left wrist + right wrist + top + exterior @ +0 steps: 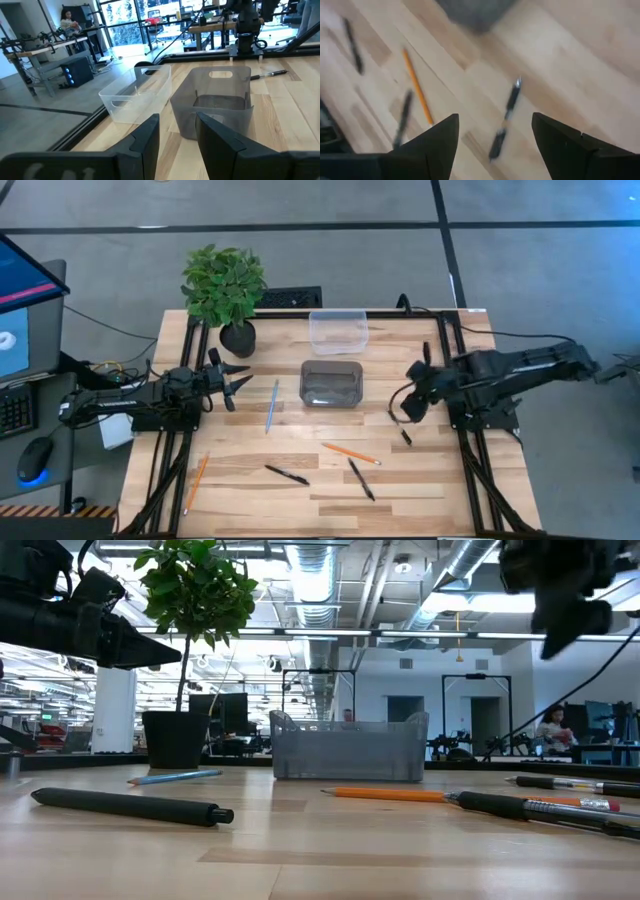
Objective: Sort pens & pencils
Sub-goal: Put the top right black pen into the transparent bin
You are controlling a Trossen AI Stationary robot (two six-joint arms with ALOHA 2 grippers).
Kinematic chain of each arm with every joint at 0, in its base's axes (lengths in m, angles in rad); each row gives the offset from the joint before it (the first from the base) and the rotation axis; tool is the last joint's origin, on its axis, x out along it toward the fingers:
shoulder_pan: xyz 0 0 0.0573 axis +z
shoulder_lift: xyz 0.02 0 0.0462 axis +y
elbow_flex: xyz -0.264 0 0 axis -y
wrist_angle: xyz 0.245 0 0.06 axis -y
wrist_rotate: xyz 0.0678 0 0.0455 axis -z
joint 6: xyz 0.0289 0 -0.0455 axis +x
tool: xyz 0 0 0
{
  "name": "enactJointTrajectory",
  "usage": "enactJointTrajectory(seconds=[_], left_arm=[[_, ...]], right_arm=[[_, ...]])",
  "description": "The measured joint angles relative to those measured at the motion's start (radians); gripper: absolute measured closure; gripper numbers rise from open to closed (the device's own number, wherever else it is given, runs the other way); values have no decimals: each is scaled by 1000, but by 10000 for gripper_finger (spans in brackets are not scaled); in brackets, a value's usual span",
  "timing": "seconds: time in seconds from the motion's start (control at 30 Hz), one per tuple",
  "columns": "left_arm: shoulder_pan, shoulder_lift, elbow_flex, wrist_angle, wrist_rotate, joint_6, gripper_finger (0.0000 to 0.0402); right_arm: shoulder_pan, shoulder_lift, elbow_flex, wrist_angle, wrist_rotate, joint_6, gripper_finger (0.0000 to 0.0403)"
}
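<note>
Three black pens lie on the table: one (405, 437) just near of my right gripper (408, 408), two more (287, 475) (361, 479) toward the near edge. A light blue pencil (271, 405) lies left of centre. One orange pencil (350, 453) lies near the pens, the other (196, 482) at the near left. In the right wrist view my right gripper (494, 120) is open, hovering above a pen (505, 120). My left gripper (235, 385) (176, 120) is open, held above the table left of the blue pencil.
A grey bin (332, 383) stands mid-table with a clear bin (338, 330) behind it at the far edge. A potted plant (225, 290) stands at the far left corner. Bare wood lies between the pens and the near edge. A monitor and a mouse sit off the table's left side.
</note>
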Motion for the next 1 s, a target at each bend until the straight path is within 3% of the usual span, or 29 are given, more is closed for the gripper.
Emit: enactJointTrajectory(seconds=[0.4, 0.7, 1.0], left_arm=[[0, 0, 0, 0, 0, 0, 284], [0, 0, 0, 0, 0, -17, 284], [0, 0, 0, 0, 0, -42, 284]], right_arm=[[169, 231, -34, 5, -21, 210, 127], [268, 284, -128, 184, -27, 317, 127], [312, 382, -196, 224, -24, 422, 127]])
